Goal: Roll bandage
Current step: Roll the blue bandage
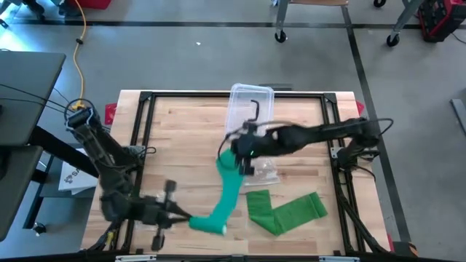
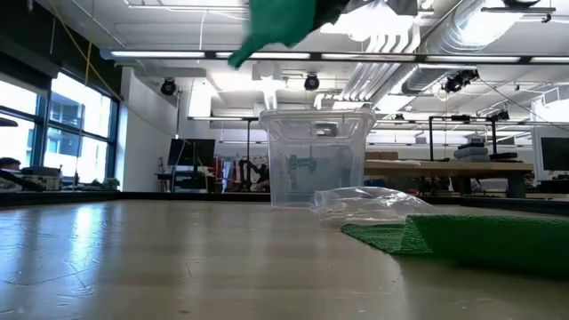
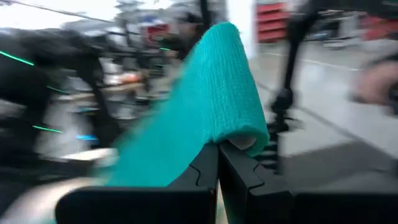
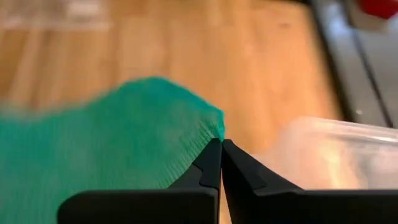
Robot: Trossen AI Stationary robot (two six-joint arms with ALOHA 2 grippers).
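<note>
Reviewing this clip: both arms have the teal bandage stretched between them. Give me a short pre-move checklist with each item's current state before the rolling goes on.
1. Left gripper shut on the teal bandage at its rolled end: ok.
2. Right gripper shut on the bandage's far corner: ok.
3. Strip hangs free between the grippers, lifted off the table: ok, going by the low view.
4. Strip free of twists: cannot tell.
5. Green bandage lies apart from the teal one: ok.
6. Plastic bag and clear container close under the right arm, could snag: not ok.
</note>
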